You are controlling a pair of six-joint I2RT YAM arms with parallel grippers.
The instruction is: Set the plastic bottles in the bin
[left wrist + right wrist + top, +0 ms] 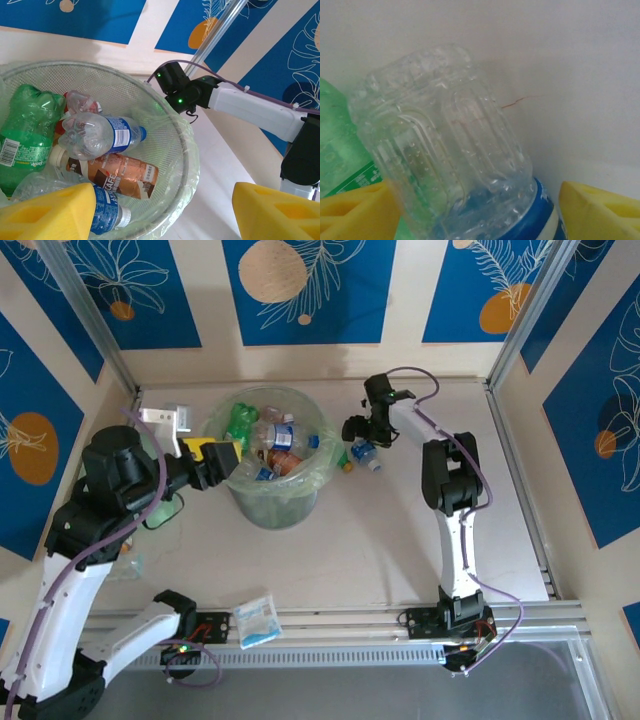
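Clear bottle [445,145]: on the table [380,540], just right of the bin [272,502].
Handling: likely light, thin-walled, crushable, slick.
Hold: ribbed midbody, gently.
Right claw [475,205]: wide, straddling it.
Left claw [160,220]: wide, empty, at bin rim.

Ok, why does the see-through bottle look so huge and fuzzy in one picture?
Right wrist: the clear bottle sits very close to the lens, so it looks big and soft, with the green bottle beside it blurry too. Left wrist: the bottles inside the bin are sharp, the near yellow fingers soft. Top external: even light, everything small but sharp.
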